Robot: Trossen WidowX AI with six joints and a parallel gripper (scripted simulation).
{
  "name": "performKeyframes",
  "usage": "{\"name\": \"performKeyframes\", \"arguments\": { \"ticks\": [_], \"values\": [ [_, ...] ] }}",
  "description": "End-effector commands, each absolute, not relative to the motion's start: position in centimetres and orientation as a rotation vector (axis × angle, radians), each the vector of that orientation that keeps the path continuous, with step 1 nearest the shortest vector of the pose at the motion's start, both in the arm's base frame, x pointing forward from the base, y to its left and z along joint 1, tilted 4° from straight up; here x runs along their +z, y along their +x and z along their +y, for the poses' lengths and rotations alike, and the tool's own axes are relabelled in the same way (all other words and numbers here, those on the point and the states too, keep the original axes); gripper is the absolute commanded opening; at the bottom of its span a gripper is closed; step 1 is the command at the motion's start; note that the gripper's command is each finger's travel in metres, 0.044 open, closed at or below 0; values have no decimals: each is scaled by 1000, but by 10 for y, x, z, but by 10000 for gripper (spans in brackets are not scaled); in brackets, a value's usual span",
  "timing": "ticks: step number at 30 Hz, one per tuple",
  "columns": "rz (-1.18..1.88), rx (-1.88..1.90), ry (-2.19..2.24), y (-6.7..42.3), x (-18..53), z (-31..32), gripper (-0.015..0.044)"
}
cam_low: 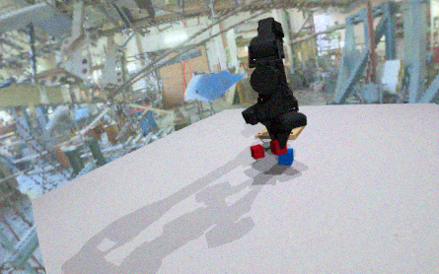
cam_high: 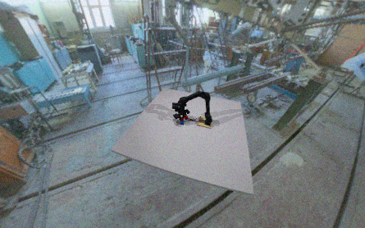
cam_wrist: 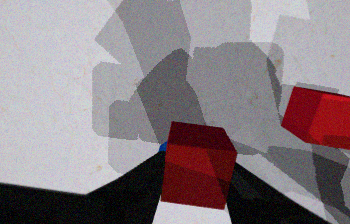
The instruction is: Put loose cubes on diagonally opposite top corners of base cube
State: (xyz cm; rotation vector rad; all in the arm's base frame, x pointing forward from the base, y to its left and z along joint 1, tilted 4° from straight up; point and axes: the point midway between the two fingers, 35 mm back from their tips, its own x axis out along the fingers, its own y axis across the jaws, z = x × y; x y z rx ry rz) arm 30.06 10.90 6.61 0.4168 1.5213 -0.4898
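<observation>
The blue base cube (cam_high: 181, 123) (cam_low: 286, 158) stands on the table; in the wrist view only a sliver (cam_wrist: 163, 148) shows beside the held cube. My gripper (cam_low: 279, 146) (cam_wrist: 194, 162) is shut on a red cube (cam_low: 275, 147) (cam_wrist: 194, 177), held roughly level at the blue cube's top, offset to its left in the exterior view. Whether the two touch cannot be told. The other red cube (cam_high: 186, 117) (cam_low: 257, 152) (cam_wrist: 333, 120) rests apart on the table, left of the blue cube in the exterior view and at the right of the wrist view.
The arm's wooden base board (cam_high: 203, 125) (cam_low: 297, 132) lies behind the cubes in the exterior view. The arm arches over the pale table (cam_high: 184, 160) (cam_low: 370, 207) and casts broad shadows around the cubes. The loose red cube sits close to the gripper's side.
</observation>
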Motion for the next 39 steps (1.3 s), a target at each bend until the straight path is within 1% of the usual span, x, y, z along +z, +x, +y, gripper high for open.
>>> {"name": "performKeyframes", "arguments": {
  "ticks": [1, 4, 26, 27, 28, 29, 39],
  "values": [
    [1522, -489, 421, 301, 66, 109, 131],
    [1522, -489, 421, 301, 66, 109, 205],
    [1521, -490, 417, 301, 96, 110, 205],
    [1522, -481, 410, 301, 94, 110, 231],
    [1526, -463, 392, 301, 95, 108, 258],
    [1533, -434, 362, 301, 96, 106, 265],
    [1580, -70, -2, 297, 112, 78, 265]
  ]
}}
